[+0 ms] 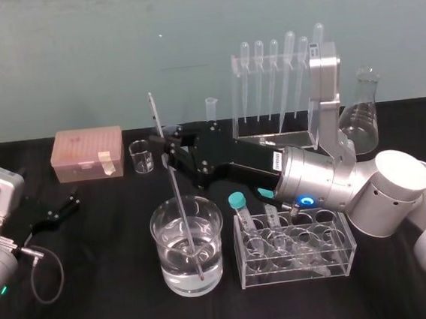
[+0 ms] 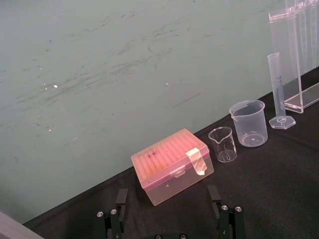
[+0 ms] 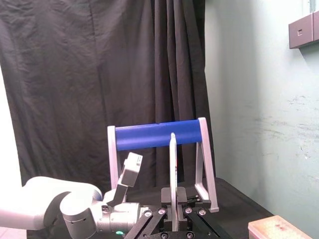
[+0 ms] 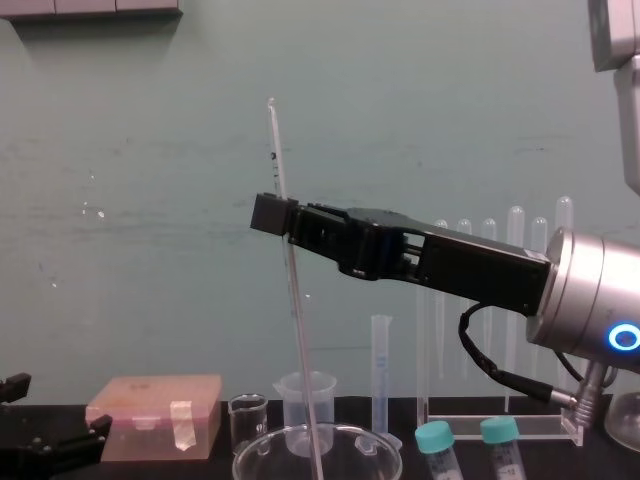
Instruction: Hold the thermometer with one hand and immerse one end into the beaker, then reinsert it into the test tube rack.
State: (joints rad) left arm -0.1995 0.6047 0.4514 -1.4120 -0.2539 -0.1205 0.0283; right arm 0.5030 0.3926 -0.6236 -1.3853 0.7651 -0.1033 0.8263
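Observation:
My right gripper is shut on the thermometer, a thin whitish glass rod held nearly upright. Its lower end is down in the water of the beaker, the wide clear glass vessel at front centre. In the chest view the gripper grips the thermometer about a third of the way down, above the beaker's rim. The pipette stand, a tall clear frame with pipettes hanging in it, stands behind the right arm. My left gripper is held open above the table at the far left.
A low clear rack with capped tubes stands just right of the beaker. A pink tip box, a small glass beaker, a plastic beaker and a graduated cylinder line the back. A conical flask stands at the back right.

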